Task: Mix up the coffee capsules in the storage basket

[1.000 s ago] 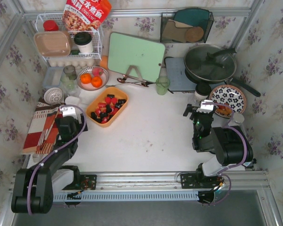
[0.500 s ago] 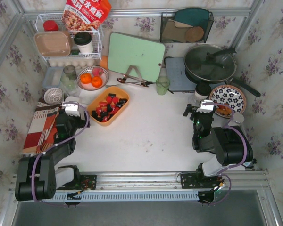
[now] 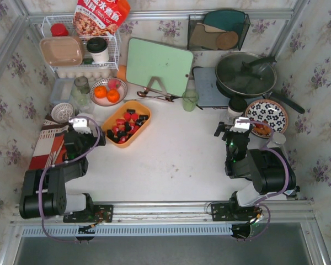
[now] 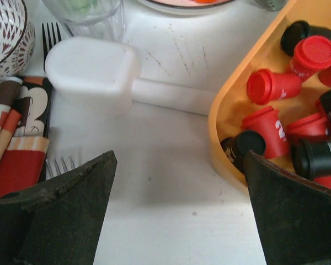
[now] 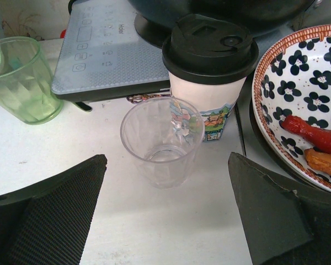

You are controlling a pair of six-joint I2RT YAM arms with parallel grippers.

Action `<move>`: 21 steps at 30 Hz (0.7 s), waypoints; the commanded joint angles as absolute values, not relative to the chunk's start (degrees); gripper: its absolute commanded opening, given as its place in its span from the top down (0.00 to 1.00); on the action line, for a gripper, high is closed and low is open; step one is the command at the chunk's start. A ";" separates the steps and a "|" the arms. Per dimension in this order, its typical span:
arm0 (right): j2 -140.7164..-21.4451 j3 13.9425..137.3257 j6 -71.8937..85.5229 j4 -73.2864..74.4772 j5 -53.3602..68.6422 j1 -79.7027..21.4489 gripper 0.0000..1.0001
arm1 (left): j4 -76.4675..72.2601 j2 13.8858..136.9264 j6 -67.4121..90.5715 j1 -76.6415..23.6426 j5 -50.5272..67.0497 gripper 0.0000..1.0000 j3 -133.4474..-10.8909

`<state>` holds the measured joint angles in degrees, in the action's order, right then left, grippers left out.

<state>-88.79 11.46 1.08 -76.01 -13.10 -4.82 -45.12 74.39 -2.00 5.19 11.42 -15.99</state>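
Note:
The orange-yellow storage basket [image 3: 138, 136] sits left of the table's middle and holds several red and black coffee capsules [image 3: 124, 126] in a loose heap. In the left wrist view its rim [image 4: 223, 127] curves in at the right, with capsules [image 4: 270, 85] lying on their sides inside. My left gripper [image 3: 88, 134] is low over the white table just left of the basket's near end. It [image 4: 179, 165] is open and empty, its right finger close to the rim. My right gripper [image 3: 234, 131] is at the right side, far from the basket. It [image 5: 166, 159] is open and empty.
A white scoop [image 4: 94, 72], a fork [image 4: 49, 38], a patterned bowl [image 4: 5, 38] and a glass [image 4: 88, 14] lie ahead of the left gripper. A clear glass [image 5: 161, 141], a lidded cup [image 5: 209, 61], a flowered plate [image 5: 298, 94] and a green glass [image 5: 19, 77] stand before the right gripper.
My left gripper has moved a little farther up the table beside the basket's left end, and slightly right. The basket and the right arm have not moved.

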 commanded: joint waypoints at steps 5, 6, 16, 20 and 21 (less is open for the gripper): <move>-88.57 11.62 1.05 -76.90 -12.87 -4.82 0.00 | -50.31 84.40 -2.23 4.19 12.69 0.00 -19.16; -88.58 11.64 1.05 -76.90 -12.91 -4.83 0.00 | -52.00 85.00 -2.26 3.68 11.36 0.00 -19.06; -88.58 11.61 1.05 -76.95 -12.87 -4.81 0.00 | -44.40 85.66 -0.30 0.52 -2.10 0.00 -23.42; -88.59 11.60 1.05 -76.90 -12.83 -4.82 0.00 | -44.45 85.67 -0.34 0.53 -2.11 0.00 -23.39; -88.57 11.58 1.05 -76.93 -12.83 -4.83 0.00 | -44.38 85.64 -0.31 0.46 -2.11 0.00 -23.38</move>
<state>-88.79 11.49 1.08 -76.01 -13.10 -4.82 -46.63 85.56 0.16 0.47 0.23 -23.24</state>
